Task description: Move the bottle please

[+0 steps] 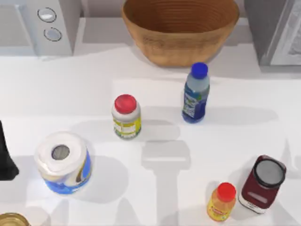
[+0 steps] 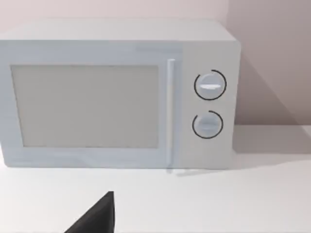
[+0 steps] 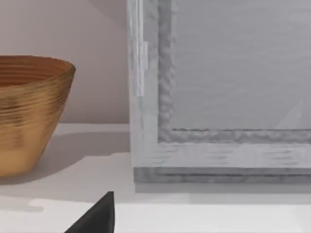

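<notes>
While upright, bottle (image 1: 195,94) before basket (image 1: 141,26), jar (image 1: 126,117) leftward.

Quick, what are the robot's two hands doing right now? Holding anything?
Left hand: empty.
Right hand: empty.
The bottle stands alone on the table.

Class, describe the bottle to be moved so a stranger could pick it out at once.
Find the big wooden bowl at the table's far edge. Just in front of it, slightly right, stands the bottle. It is tall, slim and clear-bluish with a blue cap, unlike the squat red-lidded jar to its left.
</notes>
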`<state>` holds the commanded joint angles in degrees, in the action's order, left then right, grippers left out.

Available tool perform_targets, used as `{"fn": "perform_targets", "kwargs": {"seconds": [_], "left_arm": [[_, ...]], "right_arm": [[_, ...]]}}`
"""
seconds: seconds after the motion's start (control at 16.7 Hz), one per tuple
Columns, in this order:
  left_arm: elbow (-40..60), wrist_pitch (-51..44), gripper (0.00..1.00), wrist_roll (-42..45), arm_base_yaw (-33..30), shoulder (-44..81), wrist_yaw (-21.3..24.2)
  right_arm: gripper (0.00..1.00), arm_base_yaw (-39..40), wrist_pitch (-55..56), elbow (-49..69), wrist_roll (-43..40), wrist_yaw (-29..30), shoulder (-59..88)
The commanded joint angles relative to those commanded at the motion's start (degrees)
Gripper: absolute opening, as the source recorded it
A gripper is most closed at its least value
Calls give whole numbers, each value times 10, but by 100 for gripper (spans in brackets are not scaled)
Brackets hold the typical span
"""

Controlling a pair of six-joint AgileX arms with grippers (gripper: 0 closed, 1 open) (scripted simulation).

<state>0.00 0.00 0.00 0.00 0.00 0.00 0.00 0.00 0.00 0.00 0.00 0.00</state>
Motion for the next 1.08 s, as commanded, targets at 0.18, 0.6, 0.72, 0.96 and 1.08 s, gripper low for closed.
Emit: {"fn": "perform_targets", "kwargs": {"seconds": [0.18, 0.6, 0.72, 0.96, 1.08], "left_arm": [[0, 0, 100, 0, 0, 0, 0], [0, 0, 100, 0, 0, 0, 0], [0, 0, 100, 0, 0, 0, 0], [0, 0, 100, 0, 0, 0, 0], [0, 0, 100, 0, 0, 0, 0]], "right_arm": [[100, 2, 5, 1, -1, -3, 6], [100, 40, 165, 48, -18, -67, 216], [100, 53, 237, 70, -23, -92, 328], [100, 83, 392, 118, -34, -146, 584], [100, 98, 468, 143, -40, -173, 710]]}}
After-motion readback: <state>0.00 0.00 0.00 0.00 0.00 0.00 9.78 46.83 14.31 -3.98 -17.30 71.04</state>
